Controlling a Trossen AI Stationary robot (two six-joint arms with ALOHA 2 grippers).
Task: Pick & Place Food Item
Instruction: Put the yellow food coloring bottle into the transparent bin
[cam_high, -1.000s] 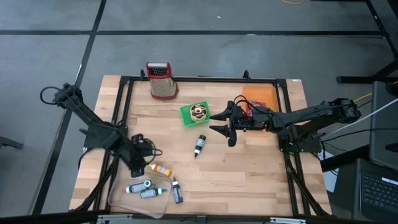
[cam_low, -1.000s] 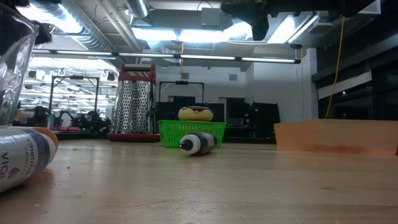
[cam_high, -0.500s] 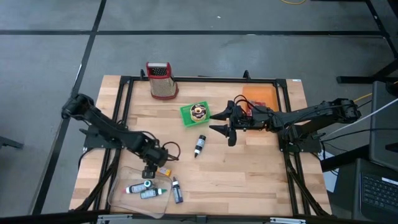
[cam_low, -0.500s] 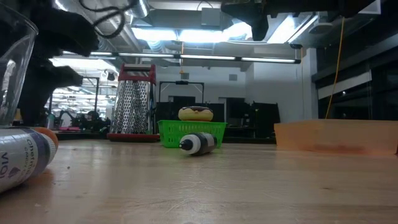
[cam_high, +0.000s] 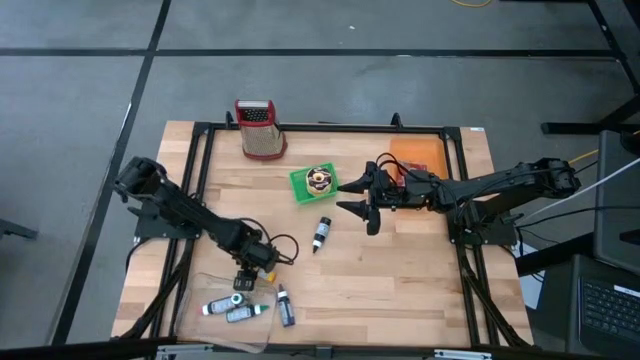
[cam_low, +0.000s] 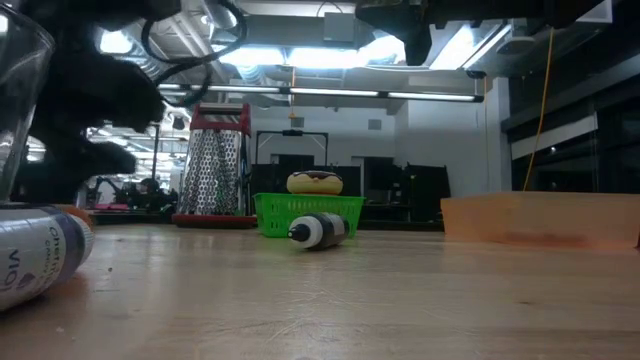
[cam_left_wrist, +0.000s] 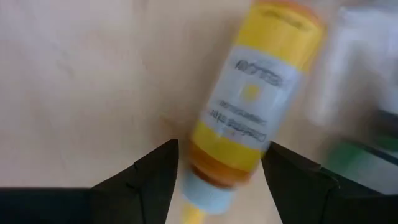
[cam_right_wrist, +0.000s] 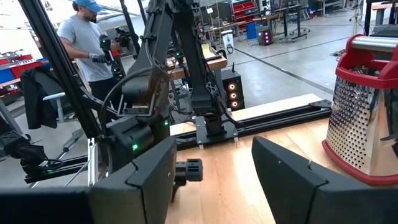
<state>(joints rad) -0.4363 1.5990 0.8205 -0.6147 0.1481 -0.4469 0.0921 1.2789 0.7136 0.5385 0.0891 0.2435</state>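
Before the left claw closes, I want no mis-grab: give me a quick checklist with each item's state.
1. Left claw open: ok, both fingers stand apart.
2. Yellow bottle between the fingers: ok, its cap end sits in the gap in the left wrist view.
3. Bottle lying flat on the table: ok.
4. Fingers low enough to grip: cannot tell.
5. Neighbours clear: cannot tell; the clear tray with its tubes lies right beside the bottle.
6. Right claw out of the way: ok, it hangs open by the green basket.

Upright metal grater (cam_high: 259, 129) at table's (cam_high: 400, 280) far edge, person (cam_right_wrist: 84, 43) beyond
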